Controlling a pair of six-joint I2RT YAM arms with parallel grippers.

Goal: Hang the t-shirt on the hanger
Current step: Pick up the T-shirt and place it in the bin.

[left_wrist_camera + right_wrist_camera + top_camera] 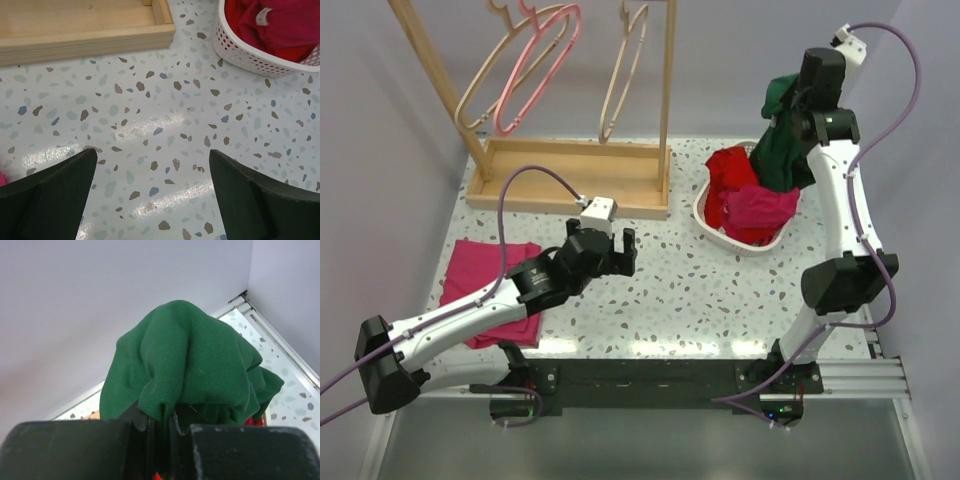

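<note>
Right arm stands upright at the speckled bench edge; left arm stretches low across it. Dark green cloth t-shirt hangs bunched over the white perforated basket, pinched by the right gripper, pressed together. Left gripper is spread wide, empty.

Hanger hook cut off above

Overhead and close left-wrist views both show the basket.

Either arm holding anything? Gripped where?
Right gripper: jaws shut on a bunched fold of the green t-shirt; exact part unclear. Left gripper: open, empty.
</note>
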